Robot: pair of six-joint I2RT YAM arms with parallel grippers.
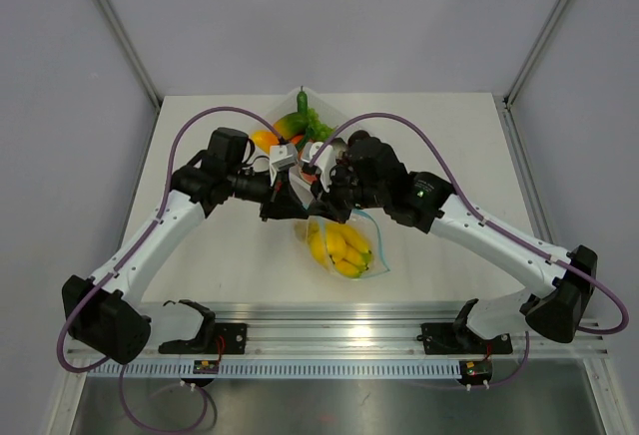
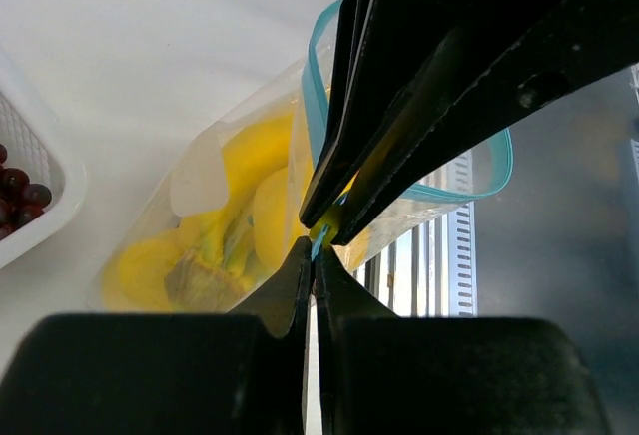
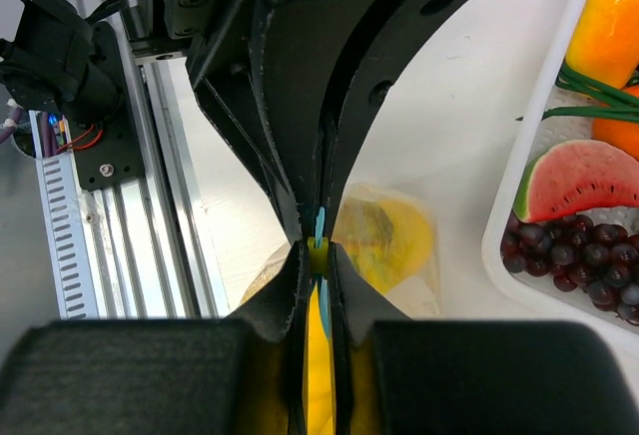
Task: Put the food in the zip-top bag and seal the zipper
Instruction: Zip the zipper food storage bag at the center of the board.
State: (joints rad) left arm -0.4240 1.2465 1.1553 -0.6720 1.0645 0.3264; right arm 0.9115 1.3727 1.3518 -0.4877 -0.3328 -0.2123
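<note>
The zip-top bag sits at the table's middle, just in front of both grippers, with the yellow food inside it. My left gripper and right gripper meet tip to tip at its mouth. In the left wrist view my left gripper is shut on the light-blue zipper; the food shows through the plastic. In the right wrist view my right gripper is shut on the zipper, with the left arm's fingers directly opposite. More of the food lies beyond.
A white tray behind the bag holds a watermelon slice, dark grapes and orange fruit; its contents show behind the grippers. A metal rail runs along the near edge.
</note>
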